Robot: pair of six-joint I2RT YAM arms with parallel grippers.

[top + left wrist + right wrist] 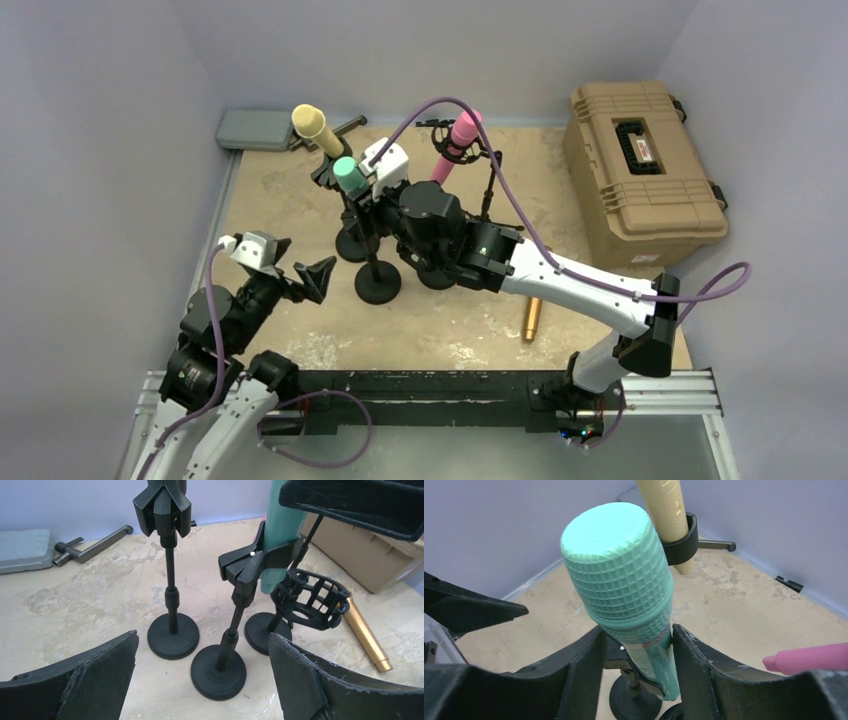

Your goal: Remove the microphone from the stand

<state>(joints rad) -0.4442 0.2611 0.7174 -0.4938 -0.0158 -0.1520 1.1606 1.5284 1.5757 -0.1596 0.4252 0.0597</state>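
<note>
Clutter around teal microphone (pixel 619 580): yellow microphone (pixel 316 127); pink microphone (pixel 458 135); tan case (pixel 640 165)

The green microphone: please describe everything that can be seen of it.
The green microphone looks like matte plastic, with a rounded, grid-patterned head and a smooth, labelled body. It stands tilted in the black clip of its stand. The right gripper flanks the body just below the head; whether it presses is unclear.
</note>
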